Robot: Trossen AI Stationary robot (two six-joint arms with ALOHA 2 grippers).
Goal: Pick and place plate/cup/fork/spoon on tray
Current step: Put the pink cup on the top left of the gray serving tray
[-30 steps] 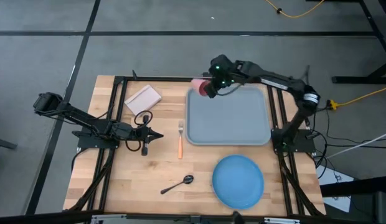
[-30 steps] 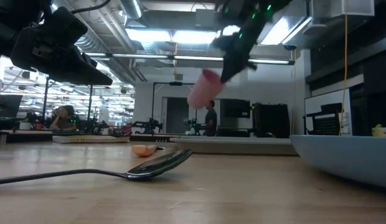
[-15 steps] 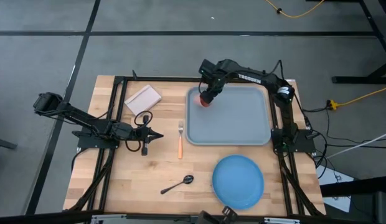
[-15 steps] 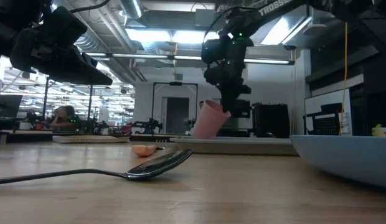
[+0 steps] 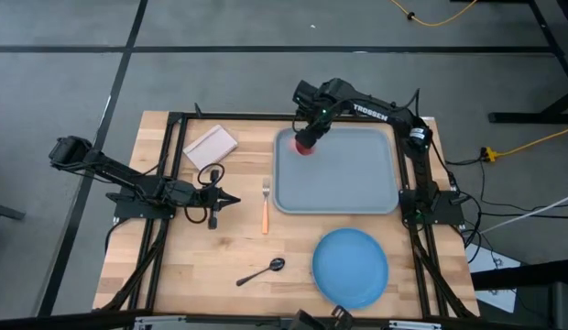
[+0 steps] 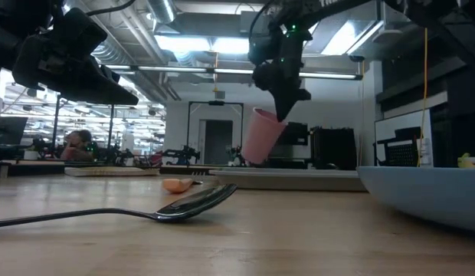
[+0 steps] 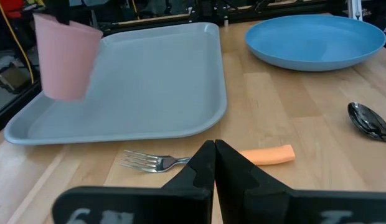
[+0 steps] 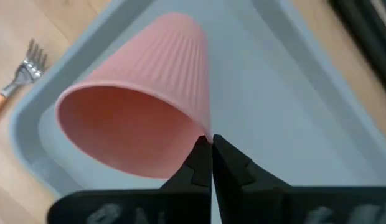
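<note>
The pink cup [image 5: 305,146] hangs tilted over the far left corner of the grey-blue tray [image 5: 348,179], and my right gripper [image 5: 309,131] is shut on it. The cup also shows in the low view [image 6: 260,138] and the left wrist view [image 7: 65,59]. The orange-handled fork [image 5: 266,206] lies on the table left of the tray. The dark spoon [image 5: 263,271] and the blue plate [image 5: 350,266] lie nearer the front edge. My left gripper [image 5: 234,199] is shut and empty, low over the table left of the fork. My right gripper pinches the cup's rim [image 8: 205,134], one finger inside the cup and one outside its ribbed wall. The fingers come from above, pointing down [image 6: 282,115]. The cup hangs tilted below them, mouth up; whether its base touches the tray I cannot tell.
A small pale flat rectangle [image 5: 211,145] lies at the far left of the table. Black frame rails run along the table's left and right sides. The tray's floor [image 7: 149,74] is bare beside the cup.
My right gripper has carried the cup from just beyond the tray's far left corner in over the tray and down toward it. In the last half second it has risen a little, with the cup still tilted in its hold.
</note>
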